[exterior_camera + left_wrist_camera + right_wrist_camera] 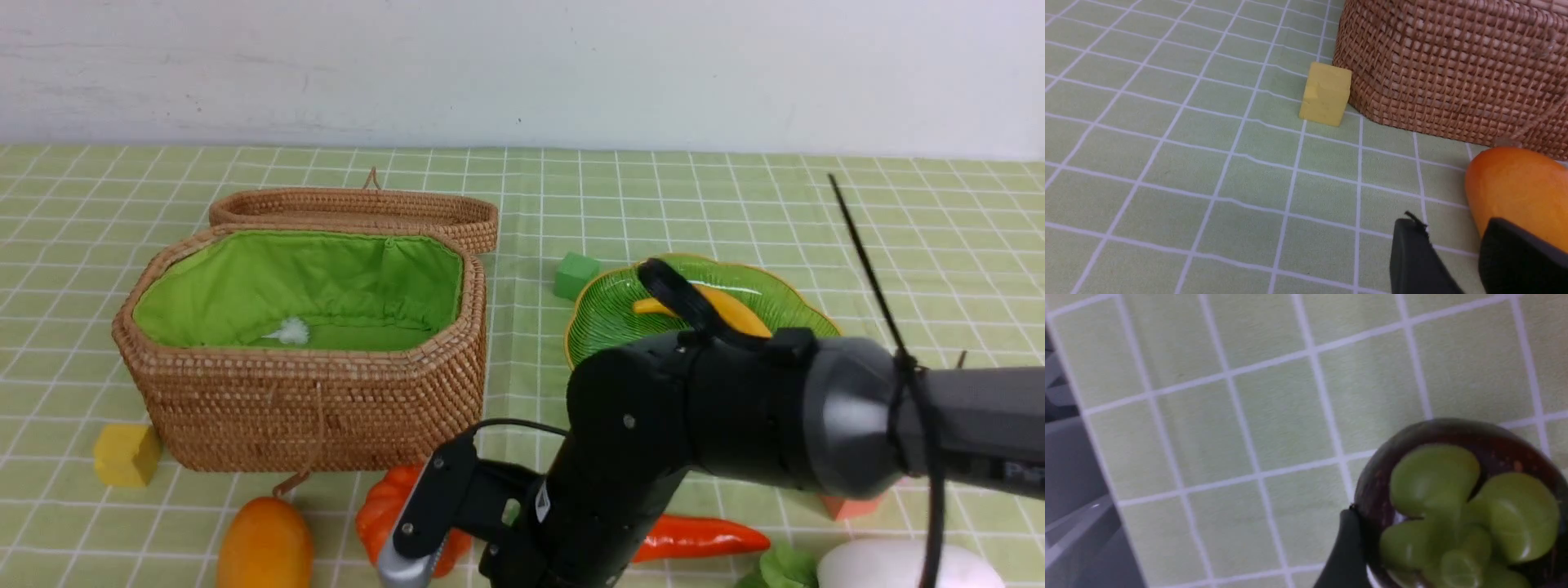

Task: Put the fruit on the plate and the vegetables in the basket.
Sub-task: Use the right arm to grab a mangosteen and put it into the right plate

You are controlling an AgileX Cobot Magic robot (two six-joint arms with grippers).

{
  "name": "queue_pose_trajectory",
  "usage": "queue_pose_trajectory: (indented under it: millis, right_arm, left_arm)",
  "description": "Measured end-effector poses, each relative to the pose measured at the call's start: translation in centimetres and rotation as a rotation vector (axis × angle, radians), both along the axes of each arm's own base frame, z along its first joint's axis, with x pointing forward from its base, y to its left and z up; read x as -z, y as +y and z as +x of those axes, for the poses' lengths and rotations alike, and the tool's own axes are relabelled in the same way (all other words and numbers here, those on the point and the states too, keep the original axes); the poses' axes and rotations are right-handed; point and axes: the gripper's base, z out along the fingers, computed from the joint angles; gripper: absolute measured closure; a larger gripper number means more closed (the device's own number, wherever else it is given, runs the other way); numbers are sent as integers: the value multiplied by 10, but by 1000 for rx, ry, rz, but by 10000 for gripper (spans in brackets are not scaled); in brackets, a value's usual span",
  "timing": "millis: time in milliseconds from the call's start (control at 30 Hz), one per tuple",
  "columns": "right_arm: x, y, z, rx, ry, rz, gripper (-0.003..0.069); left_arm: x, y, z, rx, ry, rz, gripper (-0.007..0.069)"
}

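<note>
The green glass plate [620, 314] holds the yellow banana [731, 310]. The wicker basket [326, 408] stands open on the left, green lining showing. Along the near edge lie the mango [265, 543], the orange pumpkin [388, 510], the red carrot [706, 535] and the white radish [898, 563]. My right arm [735, 408] reaches down at the front, its jaws below the frame. In the right wrist view my right gripper [1457, 522] is shut on the dark maroon fruit [1453, 437]; one finger [1347, 547] presses its side, the other is out of frame. My left gripper [1453, 228] is open and empty beside the mango [1519, 192].
The basket's lid [351, 208] lies behind it. A yellow cube [126, 455] sits at the basket's left corner, a green cube [575, 273] left of the plate, and an orange cube [849, 506] under my right arm. A small white tuft [290, 331] lies in the basket.
</note>
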Motion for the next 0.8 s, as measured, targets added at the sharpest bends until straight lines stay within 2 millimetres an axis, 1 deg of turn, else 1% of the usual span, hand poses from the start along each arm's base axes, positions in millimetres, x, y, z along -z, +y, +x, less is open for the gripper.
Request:
queue_pose_trajectory:
  millis: [67,100,133,167,200,267,300,367,400,467,533,567,633,733,767,800]
  right_arm:
    - [-20,-4,-5,-7,-20,35,83]
    - [-33,-8,-7,-8,-43,61,83]
    - [-39,-9,-8,-7,-54,72,83]
    - [-57,-17,-9,0,-96,105,83]
    - [-71,-25,-7,12,-142,128,83]
    - [-89,-42,3,67,-227,159,83]
    - [-95,-49,10,106,-265,171,83]
    - [-103,-69,32,238,-322,203,83]
    - [-104,-75,39,286,-333,212,83]
    - [-102,-96,65,459,-348,239,83]
    - [-94,-113,89,612,-344,260,83]
    - [-86,-123,102,684,-344,262,83]
    - [-62,-144,128,809,-324,237,83]
    - [-31,-160,146,885,-269,184,83]
    - [-27,-162,148,892,-259,175,83]
    - [-12,-167,151,906,-211,139,83]
  left_arm:
    - [0,0,0,0,0,0,386]
    - [0,0,0,0,0,0,386]
    - [0,0,0,0,0,0,386]
    - [0,0,0,0,0,0,386]
    - [0,0,0,0,0,0,386]
    - [0,0,0,0,0,0,386]
    - [0,0,0,0,0,0,386]
    - [0,0,0,0,0,0,386]
    - [0,0,0,0,0,0,386]
    - [0,0,0,0,0,0,386]
    - [0,0,0,0,0,0,386]
    - [0,0,0,0,0,0,386]
    - [0,0,0,0,0,0,386]
    - [0,0,0,0,0,0,386]
    - [0,0,0,0,0,0,386]
    - [0,0,0,0,0,0,386]
